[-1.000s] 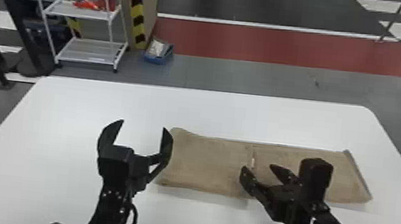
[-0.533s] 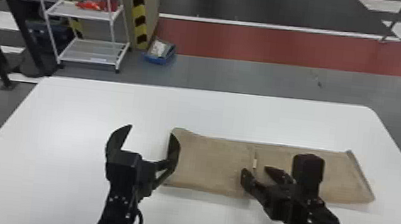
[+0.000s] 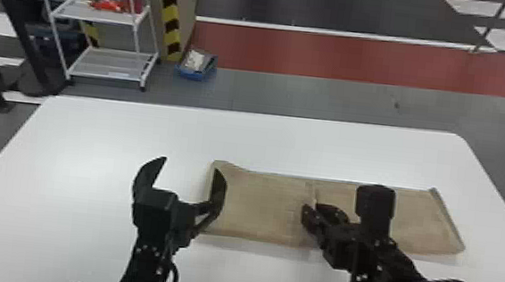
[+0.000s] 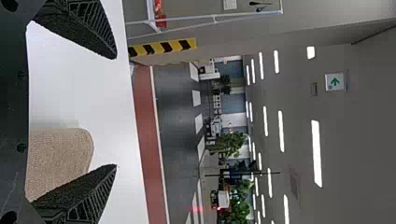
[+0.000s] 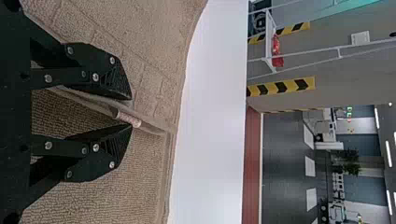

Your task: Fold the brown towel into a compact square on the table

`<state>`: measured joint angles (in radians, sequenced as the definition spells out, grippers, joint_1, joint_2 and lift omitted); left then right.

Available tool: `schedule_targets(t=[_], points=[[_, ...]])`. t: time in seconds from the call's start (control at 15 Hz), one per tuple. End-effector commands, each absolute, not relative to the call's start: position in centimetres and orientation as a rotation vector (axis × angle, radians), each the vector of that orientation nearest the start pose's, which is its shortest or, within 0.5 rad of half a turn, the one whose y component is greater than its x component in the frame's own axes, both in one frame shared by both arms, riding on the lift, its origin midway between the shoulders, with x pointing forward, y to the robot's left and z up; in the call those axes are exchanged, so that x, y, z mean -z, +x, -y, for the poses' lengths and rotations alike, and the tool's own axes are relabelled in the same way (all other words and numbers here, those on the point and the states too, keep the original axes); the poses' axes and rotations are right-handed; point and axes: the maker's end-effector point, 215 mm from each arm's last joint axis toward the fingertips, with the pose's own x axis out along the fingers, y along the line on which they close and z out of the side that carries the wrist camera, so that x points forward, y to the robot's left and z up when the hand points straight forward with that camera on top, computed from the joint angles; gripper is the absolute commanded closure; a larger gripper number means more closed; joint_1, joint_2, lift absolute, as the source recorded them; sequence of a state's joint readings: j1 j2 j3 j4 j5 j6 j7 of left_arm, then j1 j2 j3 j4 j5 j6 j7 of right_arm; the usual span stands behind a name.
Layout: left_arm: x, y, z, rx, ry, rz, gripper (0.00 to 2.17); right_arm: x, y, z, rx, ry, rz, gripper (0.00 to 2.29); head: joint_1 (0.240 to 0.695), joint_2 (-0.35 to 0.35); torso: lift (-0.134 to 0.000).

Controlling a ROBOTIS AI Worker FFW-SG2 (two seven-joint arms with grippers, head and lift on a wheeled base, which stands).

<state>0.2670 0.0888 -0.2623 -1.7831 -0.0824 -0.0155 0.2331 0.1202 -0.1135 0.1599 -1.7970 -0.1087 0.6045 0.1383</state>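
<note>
The towel (image 3: 258, 206) is lying on the table (image 3: 131, 134) as a long flat strip running left to right, so we are judging the lengthwise folding done and the shortening into a square in hand. A hem (image 5: 152, 129) is crossing the strip near its middle, with a small tag (image 5: 127, 119) on it, and the left part is looking like a flap laid over the rest, though we are not able to count the layers.

We are holding the left gripper (image 4: 116, 112) wide apart at the strip's left end, one finger out over bare table and the other over the cloth; whether that one is touching, we cannot tell. The right gripper (image 5: 131, 112) is sitting at the middle with its jaws a little apart, the hem and tag running between them, and we are seeing no firm clamp there.

Next, we are probably needing to settle that hem flat, close the right fingers on it and draw it to the right end. That is calling for a low, shallow grip on the hem.
</note>
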Motion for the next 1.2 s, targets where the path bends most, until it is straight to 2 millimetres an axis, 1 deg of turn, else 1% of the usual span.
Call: schedule_targets(t=[0.0,0.07,0.13,0.2,0.27,0.4,0.47,0.53,0.6,0.67,0.73,0.8,0.87,0.93,1.0,1.07,1.13], points=[[37.0,50.0,-14.4,0.045,0.112,-0.030,0.04,47.2,51.2,13.3,-0.319,0.002,-0.537,1.15,0.695,0.010,-0.114],[37.0,50.0,-14.5,0.046,0.113,-0.030,0.04,47.2,51.2,13.2,-0.320,0.003,-0.537,1.18,0.695,0.010,-0.114],[37.1,50.0,-14.6,0.044,0.113,-0.033,0.04,47.2,51.2,13.1,-0.323,0.005,-0.537,1.44,0.695,0.010,-0.114],[37.1,50.0,-14.7,0.043,0.115,-0.033,0.04,47.1,51.1,12.7,-0.332,0.008,-0.535,1.53,0.695,0.012,-0.114],[37.2,50.0,-14.8,0.041,0.116,-0.034,0.04,46.4,51.2,12.4,-0.337,0.014,-0.518,1.53,0.695,0.014,-0.114],[37.2,50.0,-14.9,0.040,0.116,-0.034,0.04,43.9,51.4,12.0,-0.343,0.021,-0.463,1.53,0.695,0.021,-0.114],[37.1,50.0,-14.9,0.040,0.117,-0.033,0.04,42.6,51.5,12.3,-0.340,0.022,-0.438,1.53,0.695,0.025,-0.114],[37.2,50.0,-14.9,0.040,0.119,-0.034,0.04,40.8,51.7,12.9,-0.332,0.027,-0.406,1.53,0.695,0.029,-0.114],[37.2,50.0,-15.0,0.037,0.118,-0.034,0.04,38.9,51.7,14.2,-0.317,0.037,-0.379,1.53,0.695,0.029,-0.114],[37.0,50.0,-15.1,0.034,0.117,-0.029,0.04,37.2,51.7,16.2,-0.292,0.046,-0.351,1.53,0.695,0.025,-0.114],[36.8,50.0,-15.3,0.029,0.117,-0.025,0.04,35.3,51.6,19.9,-0.240,0.055,-0.319,1.53,0.695,0.019,-0.114],[36.6,49.9,-15.6,0.021,0.114,-0.019,0.04,34.1,51.3,24.4,-0.182,0.062,-0.298,1.53,0.695,0.008,-0.114],[36.3,49.9,-16.0,0.015,0.113,-0.010,0.04,33.9,50.7,29.4,-0.119,0.084,-0.297,1.53,0.695,-0.035,-0.114],[35.9,49.9,-16.3,0.013,0.111,0.002,0.04,34.4,50.1,33.4,-0.068,0.104,-0.307,1.53,0.695,-0.063,-0.114],[35.8,49.9,-16.5,0.013,0.113,0.006,0.04,36.0,49.6,36.2,-0.040,0.109,-0.339,1.53,0.695,-0.102,-0.114],[35.9,50.0,-16.5,0.014,0.110,0.005,0.04,38.0,49.6,36.9,-0.044,0.092,-0.388,1.53,0.695,-0.135,-0.114],[36.0,49.9,-16.3,0.016,0.108,0.002,0.04,39.8,49.8,36.6,-0.057,0.074,-0.428,1.53,0.695,-0.169,-0.114]])
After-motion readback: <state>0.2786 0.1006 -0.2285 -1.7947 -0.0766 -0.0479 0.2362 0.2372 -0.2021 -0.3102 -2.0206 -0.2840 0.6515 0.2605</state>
